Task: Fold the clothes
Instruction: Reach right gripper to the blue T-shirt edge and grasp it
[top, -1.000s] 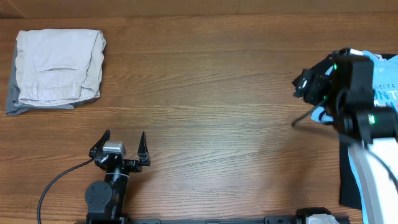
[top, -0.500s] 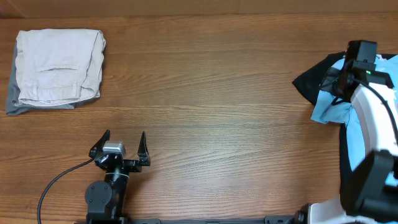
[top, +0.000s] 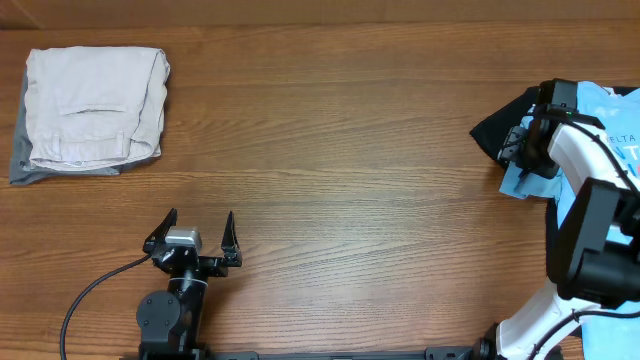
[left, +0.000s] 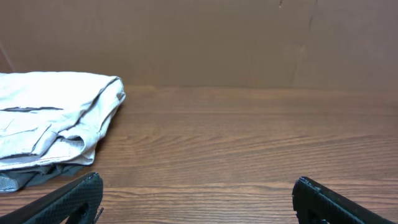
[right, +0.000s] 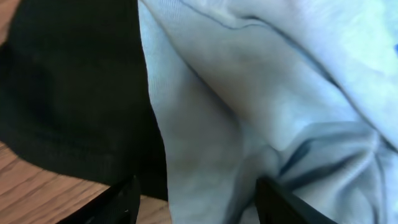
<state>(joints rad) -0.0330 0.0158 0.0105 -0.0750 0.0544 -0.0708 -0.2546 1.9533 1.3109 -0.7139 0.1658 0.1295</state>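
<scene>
The clothes, a light blue T-shirt (top: 612, 122) with lettering, lie bunched at the table's right edge, partly out of view. My right gripper (top: 521, 146) is down at the shirt's left edge. In the right wrist view a fold of the blue cloth (right: 261, 93) runs between the fingers of the right gripper (right: 193, 200). The jaws stand partly apart; the right finger touches the cloth, and wood shows beside the left finger. My left gripper (top: 197, 226) rests open near the front left, nothing between its fingers (left: 196, 200).
A black garment (top: 494, 128) lies under the shirt's left edge, also filling the left of the right wrist view (right: 68, 93). A folded beige garment (top: 92, 105) on a grey one sits at the back left, seen too from the left wrist (left: 50, 118).
My right arm swung and brought its gripper down onto the shirt's left edge, and its jaws narrowed. The left arm has not moved.
</scene>
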